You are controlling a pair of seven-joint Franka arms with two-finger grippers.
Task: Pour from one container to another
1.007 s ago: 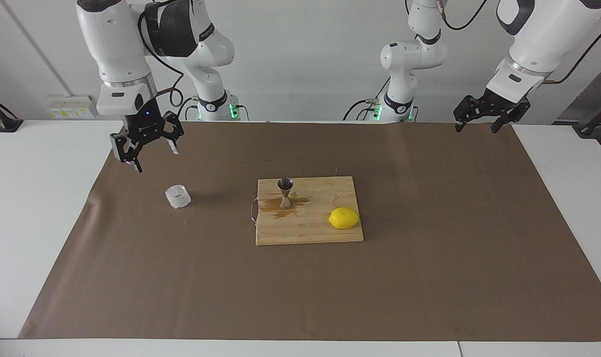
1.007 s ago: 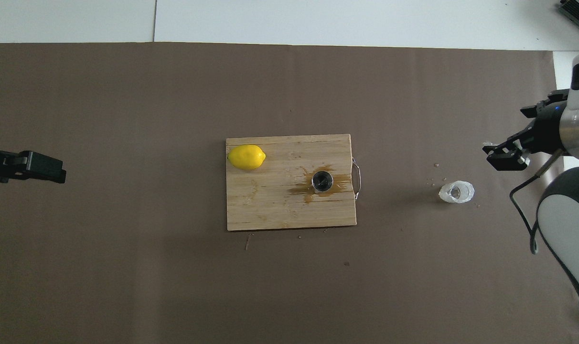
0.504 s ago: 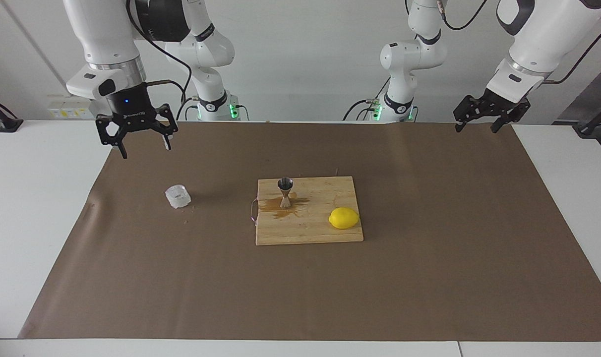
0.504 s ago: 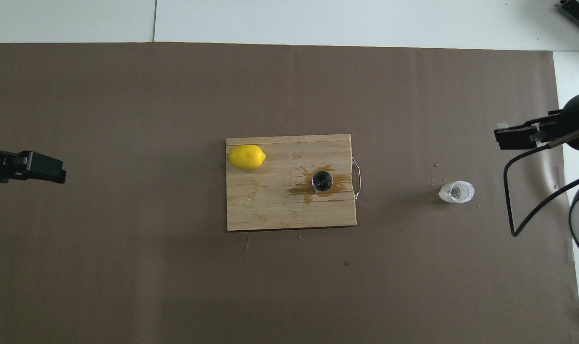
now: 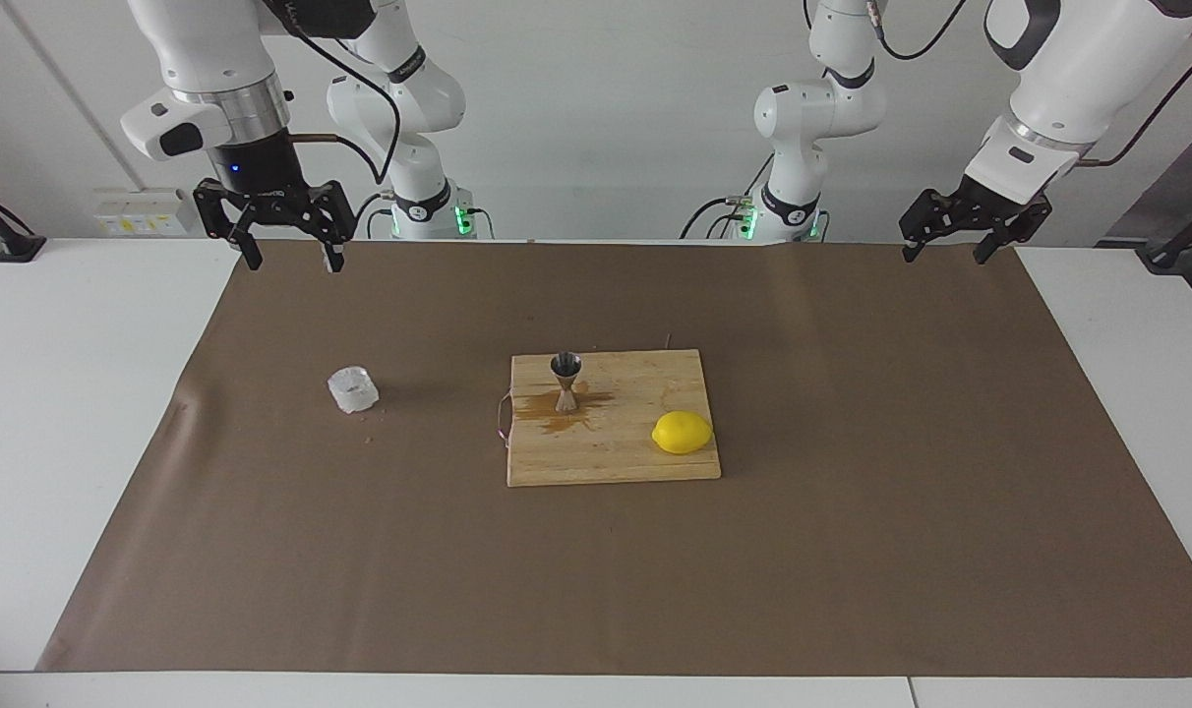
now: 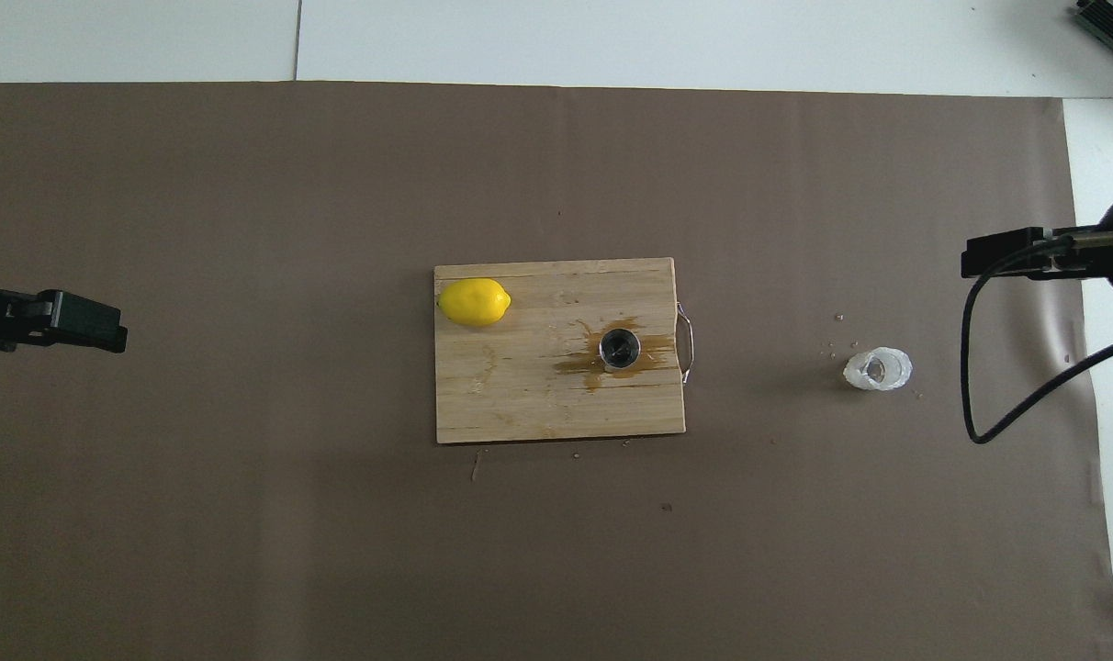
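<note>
Note that the right gripper (image 5: pixel 286 251) has risen clear of the tumbler (image 5: pixel 352 388), fingers released and empty; the left gripper (image 5: pixel 953 234) waits, also released. The tumbler stands on the mat, the jigger (image 5: pixel 566 380) upright in spilled liquid on the board (image 5: pixel 611 457). Pouring appears finished.

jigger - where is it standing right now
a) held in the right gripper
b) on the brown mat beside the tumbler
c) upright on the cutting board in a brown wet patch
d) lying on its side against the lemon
c: the jigger stands upright on the wooden cutting board, with a brown spill spread around its foot, apart from the lemon and with no gripper near it.
</note>
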